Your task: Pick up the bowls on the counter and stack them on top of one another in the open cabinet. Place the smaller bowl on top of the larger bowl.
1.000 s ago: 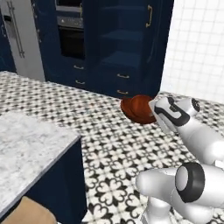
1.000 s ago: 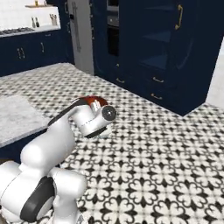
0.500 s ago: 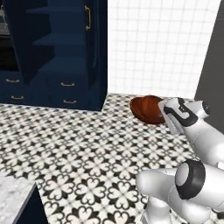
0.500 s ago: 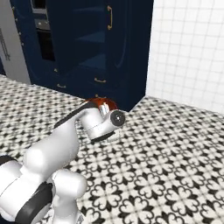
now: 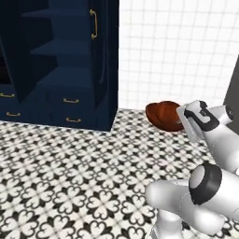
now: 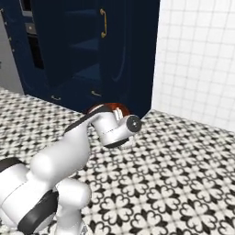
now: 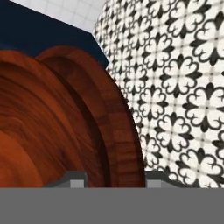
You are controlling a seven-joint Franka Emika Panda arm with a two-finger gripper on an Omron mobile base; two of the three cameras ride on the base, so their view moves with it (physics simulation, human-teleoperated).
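A glossy reddish-brown bowl (image 5: 163, 114) hangs tilted in the air over the floor, and my gripper (image 5: 182, 121) is shut on its rim. In the hand view the bowl (image 7: 65, 122) takes up the left half, with its rim running down between the two fingertips of the gripper (image 7: 116, 177). From the right base view just the bowl's top edge (image 6: 108, 108) peeks over the hand. I cannot tell whether it is the wider or the narrower bowl. The open cabinet (image 5: 60, 51) (image 6: 87, 46), dark navy with plain shelves, stands ahead and to the left of the bowl. The counter is out of view, and the other bowl is nested with the one in my gripper.
The cabinet's open door (image 5: 103, 56) with a brass handle juts toward me, and drawers (image 5: 70, 100) sit below the shelves. A white tiled wall (image 5: 177, 51) lies right of the cabinet. Black-and-white patterned floor (image 5: 70, 177) spreads in front. A dark panel (image 5: 232, 88) edges the far right.
The whole picture has shifted: the base has moved, the marble counter has left the view, and the open cabinet now looms large at the left. The bowl stays in the gripper.
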